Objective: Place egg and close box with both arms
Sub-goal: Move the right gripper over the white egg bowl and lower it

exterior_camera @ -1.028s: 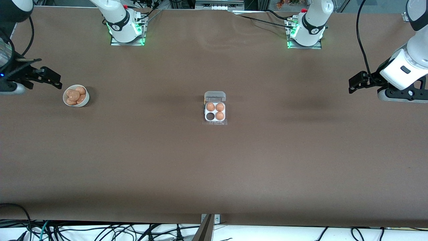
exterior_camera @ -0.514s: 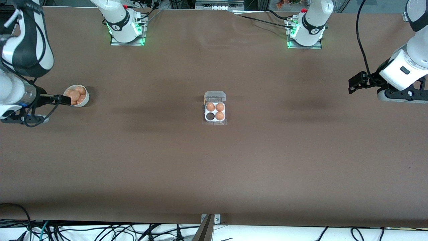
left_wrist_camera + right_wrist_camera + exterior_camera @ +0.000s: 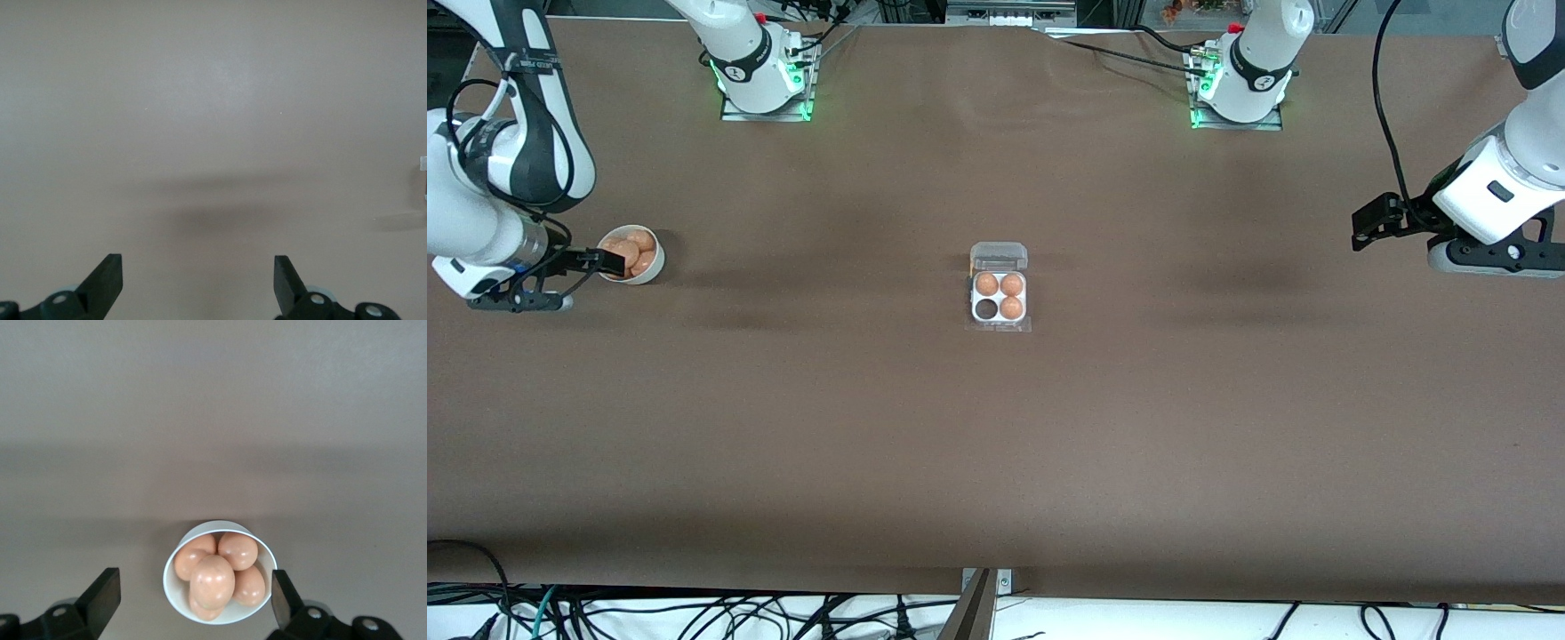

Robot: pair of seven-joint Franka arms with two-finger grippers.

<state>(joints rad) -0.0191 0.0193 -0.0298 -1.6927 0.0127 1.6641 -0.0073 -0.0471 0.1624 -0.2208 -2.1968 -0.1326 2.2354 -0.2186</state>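
The box sits at the centre of the front view on the brown counter, its clear lid swung open and lying on the side farther from the front camera. Three of the white tray's four cells hold eggs; the fourth cell, the one nearer the camera and toward the right arm's end, is dark and unfilled. The loose eggs lie heaped in a round white bowl at the middle left of the front view, well apart from the box, toward the right arm's end of the counter. In the right wrist view the bowl shows about five eggs, with the topmost egg resting on the others. The right pincer hangs over the bowl's rim in the front view, and the right wrist view shows it released, its two black fingers spread wide to either side of the bowl and gripping nothing. The left pincer hangs over bare counter at the middle right of the front view, well apart from the box, where the left arm waits. In the left wrist view it is likewise released, fingers standing wide apart over plain counter surface with nothing between them.
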